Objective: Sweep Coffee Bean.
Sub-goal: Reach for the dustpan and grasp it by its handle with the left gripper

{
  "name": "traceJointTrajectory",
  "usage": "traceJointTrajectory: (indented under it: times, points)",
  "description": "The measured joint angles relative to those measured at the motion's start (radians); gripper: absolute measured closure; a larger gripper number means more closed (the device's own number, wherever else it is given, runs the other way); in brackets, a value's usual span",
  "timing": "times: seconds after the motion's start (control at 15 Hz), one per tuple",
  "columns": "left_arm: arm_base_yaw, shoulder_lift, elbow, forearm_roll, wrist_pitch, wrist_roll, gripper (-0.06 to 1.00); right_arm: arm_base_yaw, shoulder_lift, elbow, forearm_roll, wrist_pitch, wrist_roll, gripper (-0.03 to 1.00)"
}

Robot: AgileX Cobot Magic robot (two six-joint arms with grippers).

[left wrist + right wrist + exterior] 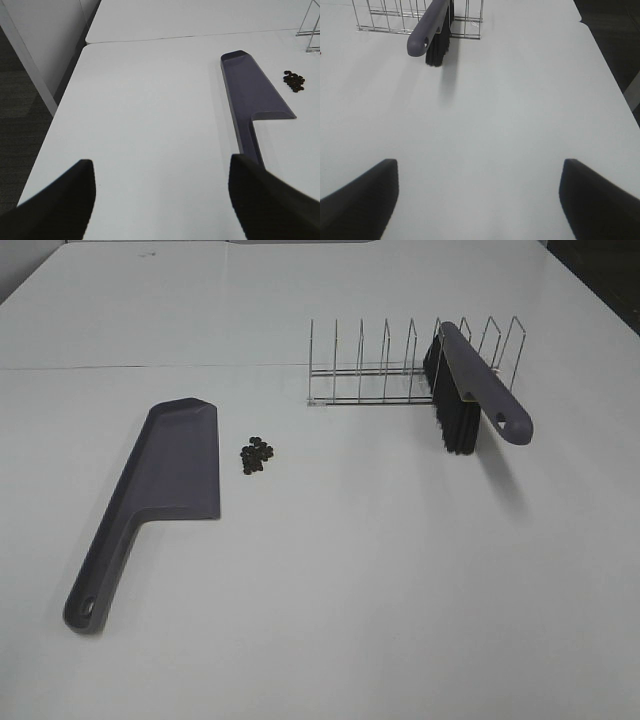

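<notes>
A small heap of dark coffee beans [256, 454] lies on the white table just right of the grey-purple dustpan [160, 485], which lies flat with its handle toward the near edge. The beans [294, 81] and dustpan [254, 97] also show in the left wrist view. The grey-purple brush [470, 390] with black bristles leans in a wire rack [390, 365], handle sticking out; it also shows in the right wrist view [431, 27]. My left gripper [160, 195] is open and empty, well short of the dustpan. My right gripper [479, 195] is open and empty, well short of the brush.
The wire rack [400, 17] stands at the back right of the table. The table's left edge [60, 115] drops to a dark floor. A seam [150, 367] runs across the table behind the dustpan.
</notes>
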Motion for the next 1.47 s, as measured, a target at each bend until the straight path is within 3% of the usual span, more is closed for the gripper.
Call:
traceJointTrajectory:
  times: [1.47]
  points:
    - [0.0,0.0,0.0,0.0,0.0,0.0,0.24,0.0,0.0,0.0,0.0,0.0,0.0,0.2]
